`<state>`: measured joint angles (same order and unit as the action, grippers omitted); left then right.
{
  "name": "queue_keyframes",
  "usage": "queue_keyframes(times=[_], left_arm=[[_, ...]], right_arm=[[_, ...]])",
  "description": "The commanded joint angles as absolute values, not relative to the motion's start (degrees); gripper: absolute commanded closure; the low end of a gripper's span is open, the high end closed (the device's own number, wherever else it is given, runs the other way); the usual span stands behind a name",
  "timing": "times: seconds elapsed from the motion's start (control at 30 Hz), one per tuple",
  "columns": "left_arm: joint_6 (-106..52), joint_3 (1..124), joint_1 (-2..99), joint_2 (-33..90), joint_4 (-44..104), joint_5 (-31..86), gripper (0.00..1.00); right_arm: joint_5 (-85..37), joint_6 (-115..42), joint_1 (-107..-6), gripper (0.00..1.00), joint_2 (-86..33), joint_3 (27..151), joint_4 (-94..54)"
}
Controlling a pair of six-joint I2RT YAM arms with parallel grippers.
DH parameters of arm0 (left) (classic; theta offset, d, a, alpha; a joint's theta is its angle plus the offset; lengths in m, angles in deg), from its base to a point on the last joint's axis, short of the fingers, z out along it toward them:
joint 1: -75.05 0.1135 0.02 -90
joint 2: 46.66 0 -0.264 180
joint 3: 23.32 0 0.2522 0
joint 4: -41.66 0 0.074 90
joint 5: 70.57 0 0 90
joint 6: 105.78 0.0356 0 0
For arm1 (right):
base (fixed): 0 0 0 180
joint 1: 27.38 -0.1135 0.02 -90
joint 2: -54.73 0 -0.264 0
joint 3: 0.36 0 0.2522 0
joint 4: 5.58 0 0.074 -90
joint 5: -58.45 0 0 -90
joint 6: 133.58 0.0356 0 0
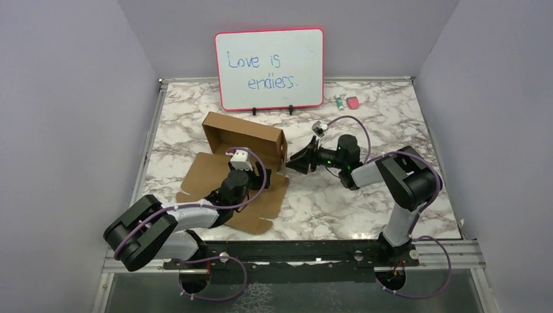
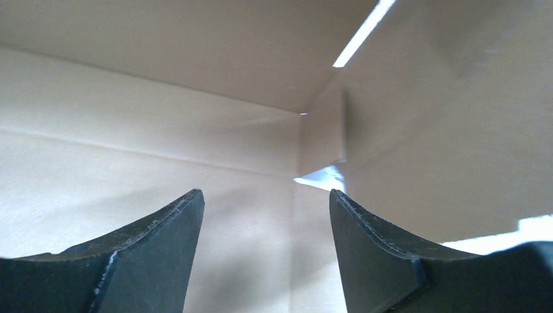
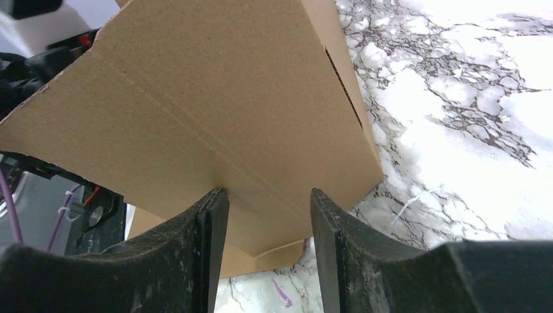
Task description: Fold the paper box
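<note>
The paper box is brown cardboard, partly folded. Its back and side walls stand up, and a flat flap lies toward the front. My left gripper reaches inside the box. In the left wrist view it is open with nothing between its fingers, facing an inner corner of the paper box. My right gripper is outside the box's right wall. In the right wrist view it is open, fingertips against that wall, with nothing between them.
A pink-framed whiteboard stands at the back of the marble table. A small green item and a pink eraser lie at the back right. Grey walls close in both sides.
</note>
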<state>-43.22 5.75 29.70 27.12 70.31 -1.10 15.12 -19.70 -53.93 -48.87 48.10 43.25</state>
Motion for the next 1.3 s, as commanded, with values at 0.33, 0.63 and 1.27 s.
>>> queue_keyframes(times=[0.33,0.63,1.27], left_arm=[[-50.54,6.00,34.58,36.01,62.97,4.52,0.31],[-52.73,4.50,33.50,36.23,63.19,9.67,0.34],[-56.85,0.88,26.00,26.96,62.21,10.82,0.34]], right_arm=[[12.10,-24.92,-56.88,0.41,-52.32,52.77,45.46],[-1.82,-29.95,-60.74,0.38,-52.77,53.28,45.70],[-5.33,-32.58,-63.15,0.48,-56.90,52.95,51.16]])
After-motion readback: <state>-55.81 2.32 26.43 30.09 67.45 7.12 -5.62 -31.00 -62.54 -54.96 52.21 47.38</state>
